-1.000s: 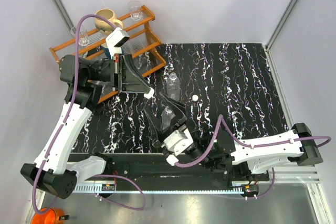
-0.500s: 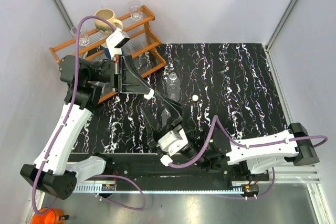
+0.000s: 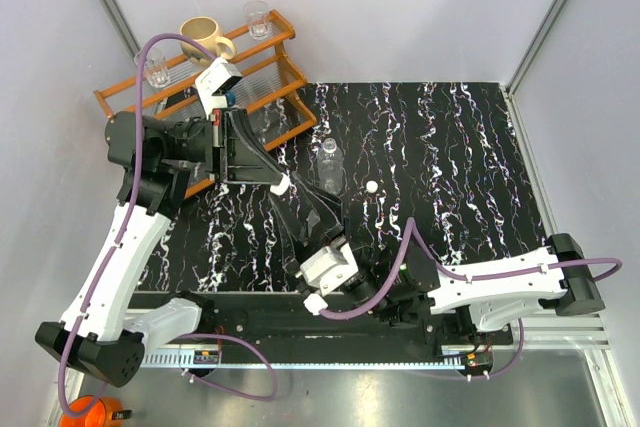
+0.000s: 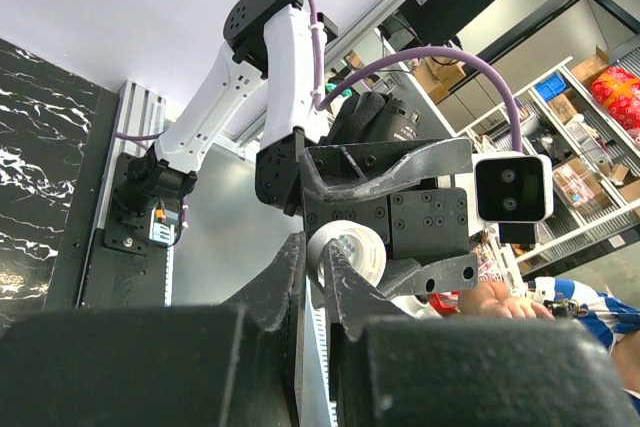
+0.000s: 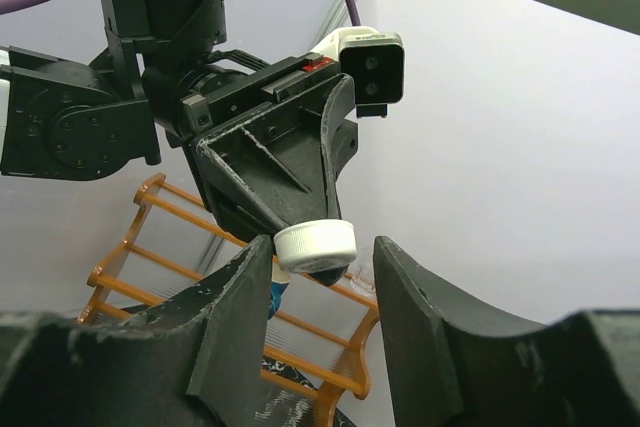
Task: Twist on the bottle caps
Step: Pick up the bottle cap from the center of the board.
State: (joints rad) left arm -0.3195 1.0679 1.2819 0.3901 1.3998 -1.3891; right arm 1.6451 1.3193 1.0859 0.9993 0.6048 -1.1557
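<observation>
Pinching one bottle cap (image 4: 352,250) by its edge, my left gripper (image 4: 316,265) is clamped tight on it, low centre of the left wrist view. The cap sticks out past the fingertips, I'd say so my right gripper can take it.

Straight opposite, my right gripper (image 5: 322,247) points back at it. In the right wrist view the cap sits dead centre, framed between the two fingers, and the jaws stand apart. I can't tell if they grip anything, since that view shows no bottle between them. From above, just below frame centre, a faint clear shape (image 3: 319,205) lies between those fingers. It's likely one of the bottles, standing on the table beneath them, but I'm not sure. The arms meet in mid-air so the cap can pass from left to right.

Further out, the second bottle (image 3: 328,164) stands upright on the table at the centre of the overhead view, with no cap on it as far as I can see. The loose cap (image 3: 371,187) lies on the table just right of it, not touching. Both are parked within reach for the next round, I'd guess. The orange rack (image 3: 290,77) with its mug (image 3: 203,32) and glasses (image 3: 256,17) is upper left, behind the left arm, and plays no part here.
</observation>
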